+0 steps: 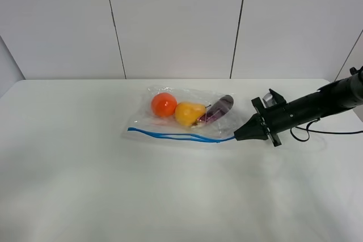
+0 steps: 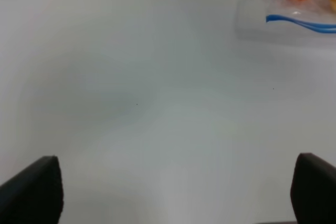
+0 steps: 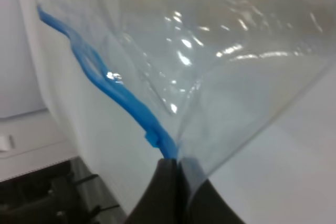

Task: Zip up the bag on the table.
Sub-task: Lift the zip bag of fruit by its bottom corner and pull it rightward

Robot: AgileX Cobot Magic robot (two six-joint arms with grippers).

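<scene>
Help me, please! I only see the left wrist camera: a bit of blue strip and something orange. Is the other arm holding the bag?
Observer: Yes, the right gripper is pinched shut on the end of the blue zip strip of the bag.
Operator: What else is inside?
Observer: Next to the orange ball lie a yellow toy and a purple toy.
Operator: Is the zip done up?
Observer: Not all of it; the right wrist view shows a gap in the strip partway along.
</scene>
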